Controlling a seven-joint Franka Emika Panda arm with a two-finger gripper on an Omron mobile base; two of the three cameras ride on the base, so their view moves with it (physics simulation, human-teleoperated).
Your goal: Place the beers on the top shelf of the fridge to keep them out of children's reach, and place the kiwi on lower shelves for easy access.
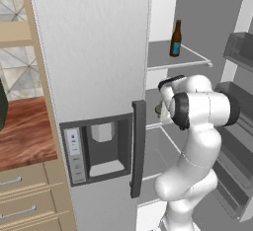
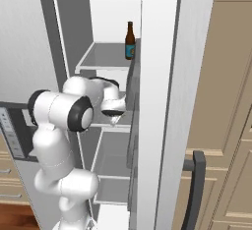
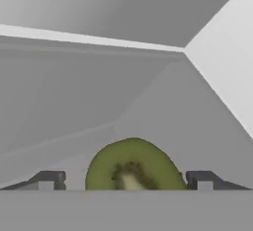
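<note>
In the hand view a kiwi (image 3: 131, 163) with its green cut face toward me lies on a pale grey lower shelf (image 3: 163, 106). My gripper (image 3: 126, 178) is open around it, with the left fingertip (image 3: 49, 178) clearly apart from the fruit. From the base views the arm reaches into the open fridge (image 1: 94, 52) at the second shelf, with the gripper (image 2: 114, 117) low over it. One amber beer (image 1: 176, 38) (image 2: 130, 41) with a blue label stands upright on the top shelf (image 1: 165, 57) (image 2: 101, 59), well above the hand.
The closed left fridge door with its dispenser (image 1: 101, 148) and dark handle (image 1: 138, 148) stands left of the arm. The open right door (image 2: 157, 101) with its bins (image 1: 239, 52) flanks the arm's right. More shelves (image 2: 110, 160) lie below. Wooden drawers (image 1: 24, 195) are at far left.
</note>
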